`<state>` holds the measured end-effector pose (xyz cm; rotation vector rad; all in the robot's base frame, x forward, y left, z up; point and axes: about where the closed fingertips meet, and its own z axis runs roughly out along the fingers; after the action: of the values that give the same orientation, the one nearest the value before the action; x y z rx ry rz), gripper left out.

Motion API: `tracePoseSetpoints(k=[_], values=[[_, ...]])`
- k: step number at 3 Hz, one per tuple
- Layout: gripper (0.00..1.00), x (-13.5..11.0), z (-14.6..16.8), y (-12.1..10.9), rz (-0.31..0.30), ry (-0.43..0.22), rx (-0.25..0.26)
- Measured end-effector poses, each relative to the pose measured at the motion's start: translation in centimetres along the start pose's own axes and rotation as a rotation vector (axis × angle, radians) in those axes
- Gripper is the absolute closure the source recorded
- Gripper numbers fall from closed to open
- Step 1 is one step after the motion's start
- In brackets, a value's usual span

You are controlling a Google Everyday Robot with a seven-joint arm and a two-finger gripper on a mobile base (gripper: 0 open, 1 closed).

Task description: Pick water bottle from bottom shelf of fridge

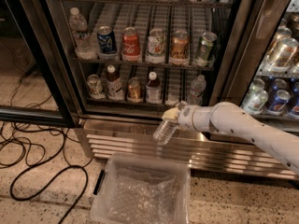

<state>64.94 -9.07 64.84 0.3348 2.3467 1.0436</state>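
The fridge [60, 73] stands open with its wire racks in view. My gripper [171, 115] is outside it, in front of the steel base grille [140, 146]. It is shut on the cap end of a small clear ribbed water bottle [165, 130], which hangs tilted down to the left, above the bin. A second small clear water bottle [197, 89] stands at the right of the bottom shelf [173, 91]. A can [95, 86], two dark-filled white-capped bottles [113, 82] and another can [134, 89] stand on the left part of that shelf.
A clear plastic bin [140, 192] sits on the floor below the held bottle. Black cables [32, 157] lie on the floor at left. The open door's frame [32, 113] juts out at left. Cans [155, 45] line the shelf above. A neighbouring cooler [275, 92] holds cans at right.
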Motion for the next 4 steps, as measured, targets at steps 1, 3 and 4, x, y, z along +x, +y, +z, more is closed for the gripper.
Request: tracePoseSetpoints(k=[1, 3, 4], values=[[1.0, 4.1, 1.0, 3.4, -0.052, 0.047, -0.032], [1.0, 5.4, 1.2, 3.3, -0.074, 0.065, -0.039], [1.0, 5.4, 1.2, 3.3, -0.074, 0.065, -0.039]])
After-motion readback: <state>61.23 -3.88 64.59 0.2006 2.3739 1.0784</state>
